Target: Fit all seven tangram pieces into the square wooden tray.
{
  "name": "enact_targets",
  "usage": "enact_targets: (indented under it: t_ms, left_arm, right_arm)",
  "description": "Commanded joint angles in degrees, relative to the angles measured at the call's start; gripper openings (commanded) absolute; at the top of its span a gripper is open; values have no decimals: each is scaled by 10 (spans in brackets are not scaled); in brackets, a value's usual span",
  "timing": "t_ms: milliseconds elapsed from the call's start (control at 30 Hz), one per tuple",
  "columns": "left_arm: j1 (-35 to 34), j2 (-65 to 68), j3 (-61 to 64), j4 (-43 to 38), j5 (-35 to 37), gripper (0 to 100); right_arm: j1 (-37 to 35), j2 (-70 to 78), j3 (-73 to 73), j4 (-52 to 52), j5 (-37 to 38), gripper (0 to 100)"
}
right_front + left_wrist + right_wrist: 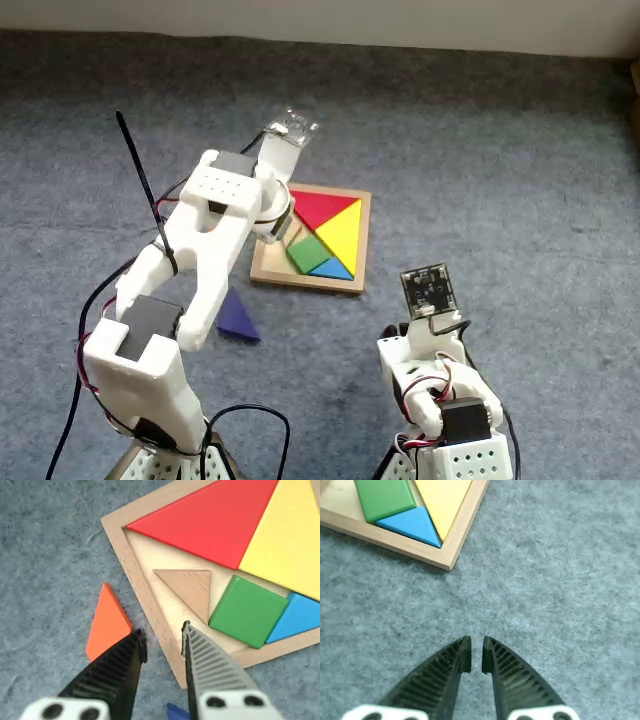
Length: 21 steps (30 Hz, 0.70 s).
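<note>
tangram tray: five of seven seated, orange piece likely next

left gripper [163, 632] hovering, fingers apart, straddling the tray [135, 575] rim. orange piece [107, 622] lying just outside the black finger, its end hidden; picking it is calling for a sideways shift. right gripper [476, 652] sitting empty, fingers nearly together. dark blue triangle [176, 713] showing cut off behind the fingers.

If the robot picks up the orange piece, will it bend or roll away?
It probably won't bend: the orange piece looks like stiff painted wood, like those in the tray. It shouldn't roll, being flat with straight edges. Gripping could be fiddly, since it lies thin and flat on the fuzzy carpet.
</note>
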Motion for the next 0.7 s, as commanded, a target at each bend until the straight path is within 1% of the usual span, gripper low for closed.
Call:
enact_targets:
  t_ms: [0, 167, 400, 500, 667]
  left_arm:
    - [-10, 15, -5, -37, -6, 130]
    - [17, 48, -11, -58, -9, 130]
    - [90, 48, -9, -57, -9, 126]
    - [96, 47, -11, -56, -9, 126]
    - [78, 18, -4, -55, -6, 126]
  right_arm:
    - [7, -7, 68, 3, -5, 55]
    - [7, -7, 68, 3, -5, 55]
    - [7, -7, 68, 3, -5, 55]
    - [7, -7, 68, 3, -5, 55]
    - [7, -7, 68, 2, -5, 55]
